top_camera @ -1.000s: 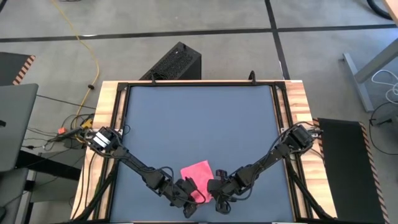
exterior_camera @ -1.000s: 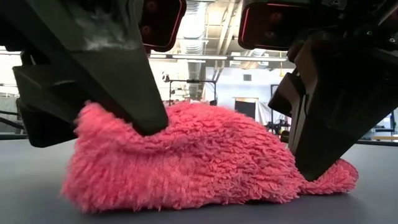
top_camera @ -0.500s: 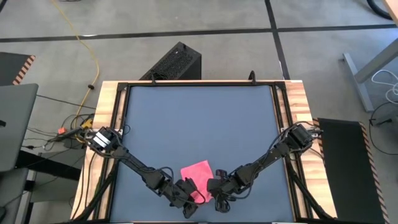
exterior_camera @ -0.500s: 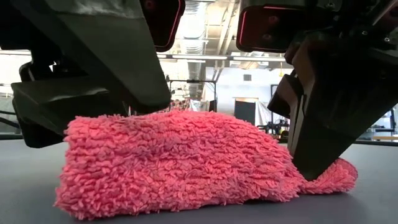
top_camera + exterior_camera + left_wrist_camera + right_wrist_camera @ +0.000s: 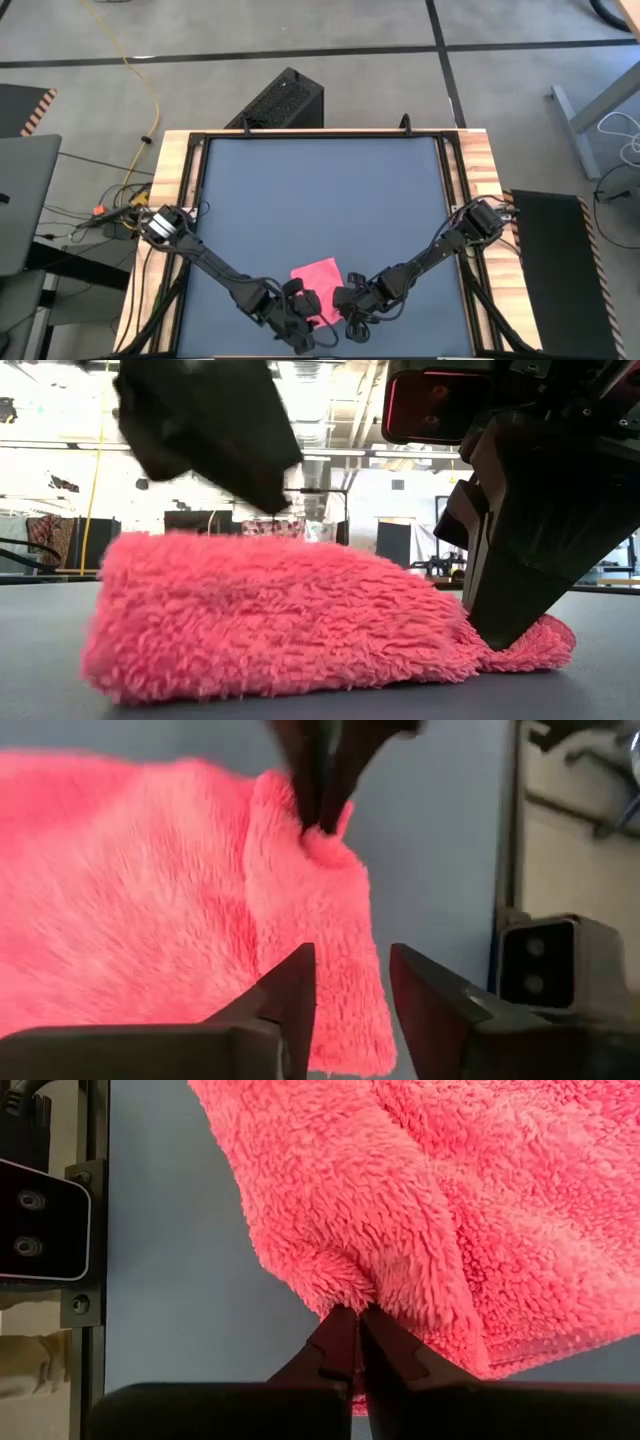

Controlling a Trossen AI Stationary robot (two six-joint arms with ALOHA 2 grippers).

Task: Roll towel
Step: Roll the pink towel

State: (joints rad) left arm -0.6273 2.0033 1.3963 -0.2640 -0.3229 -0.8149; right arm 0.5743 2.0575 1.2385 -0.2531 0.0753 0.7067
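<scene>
Workshop floor, cabling and a black box lie beyond the far edge of the table; the dark grey mat covers almost the whole top.

Towel: bright pink, shaggy pile, near the mat's near edge, about midway left to right. Part of it is doubled over into a low hump, as the low view shows; not yet a roll by my reading.

Right gripper: at the towel's near right corner, fingers closed on a pinch of pile there; its wrist view shows the two tips pressed together with pink fluff bunched between them.

Left gripper: off the near left edge, hanging just above the cloth. Its fingers stand parted with nothing between them.

Handling, as a judgement: light, soft and limp, with no stiffness to carry a fold on its own. The deep pile should give your fingers good purchase, so slipping looks unlikely, but a shallow pinch may catch only loops. Take hold at the near left corner, matching the right, so both ends turn together.
</scene>
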